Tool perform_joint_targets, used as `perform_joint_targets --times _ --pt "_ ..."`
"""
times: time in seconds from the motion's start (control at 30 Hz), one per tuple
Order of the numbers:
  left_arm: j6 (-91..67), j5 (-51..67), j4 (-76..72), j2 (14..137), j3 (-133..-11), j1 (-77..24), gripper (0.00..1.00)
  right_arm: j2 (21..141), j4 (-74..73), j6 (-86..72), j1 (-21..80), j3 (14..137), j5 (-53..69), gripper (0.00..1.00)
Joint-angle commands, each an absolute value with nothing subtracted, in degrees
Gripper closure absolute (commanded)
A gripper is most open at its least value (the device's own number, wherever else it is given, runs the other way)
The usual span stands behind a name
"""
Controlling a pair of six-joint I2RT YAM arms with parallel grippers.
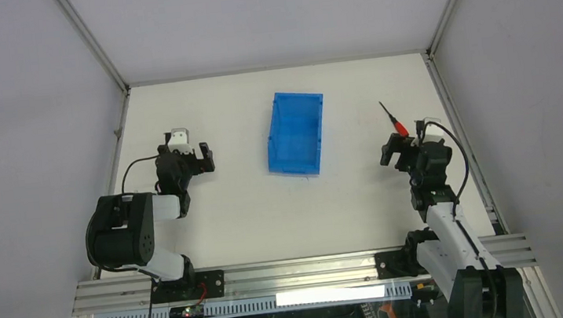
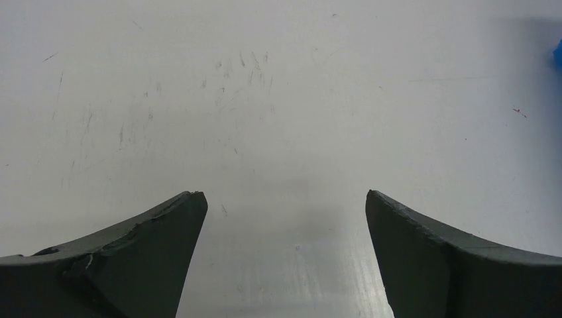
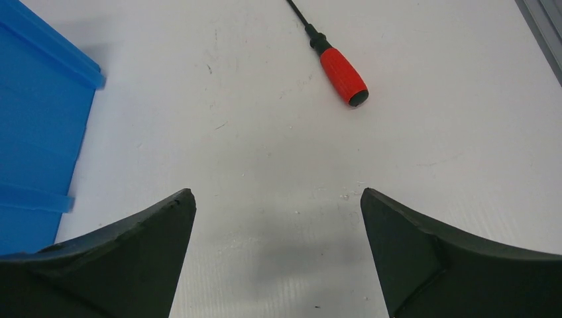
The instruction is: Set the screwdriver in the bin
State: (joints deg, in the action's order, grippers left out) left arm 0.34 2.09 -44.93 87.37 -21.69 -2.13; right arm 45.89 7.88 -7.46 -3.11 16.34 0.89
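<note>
The screwdriver [image 1: 392, 118], red handle and thin black shaft, lies flat on the white table at the right, shaft pointing to the far left. In the right wrist view it [image 3: 341, 74] lies ahead of and slightly right of the open, empty right gripper [image 3: 278, 199]. In the top view the right gripper [image 1: 402, 149] sits just in front of the handle. The blue bin [image 1: 296, 131] stands empty at the table's middle; its corner shows in the right wrist view [image 3: 40, 112]. The left gripper [image 1: 188, 159] is open and empty over bare table [image 2: 285, 199], left of the bin.
White walls and aluminium frame rails [image 1: 455, 109] bound the table on the left, far and right sides. A rail shows at the top right of the right wrist view [image 3: 547, 26]. A sliver of blue bin shows at the right edge of the left wrist view [image 2: 558, 53].
</note>
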Motion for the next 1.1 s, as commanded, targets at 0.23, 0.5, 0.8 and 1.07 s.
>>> perform_joint_targets --times 0.23,0.5,0.8,1.07 --pt "-0.79 3.11 -46.24 86.39 -21.80 -1.82 0.01 51.45 -0.12 -7.23 -2.81 29.01 1.04 0.01" --pt "-0.79 3.12 -46.30 86.37 -21.82 -1.78 0.01 79.23 -30.90 -0.60 -3.57 62.35 -2.92 0.01" --pt "-0.79 3.11 -46.30 86.37 -21.80 -1.75 0.01 104.29 -39.33 11.66 -5.22 85.15 2.97 0.02" --pt "-0.79 3.21 -46.23 86.40 -21.80 -1.76 0.01 115.73 -42.55 15.93 -6.04 90.86 0.44 0.14"
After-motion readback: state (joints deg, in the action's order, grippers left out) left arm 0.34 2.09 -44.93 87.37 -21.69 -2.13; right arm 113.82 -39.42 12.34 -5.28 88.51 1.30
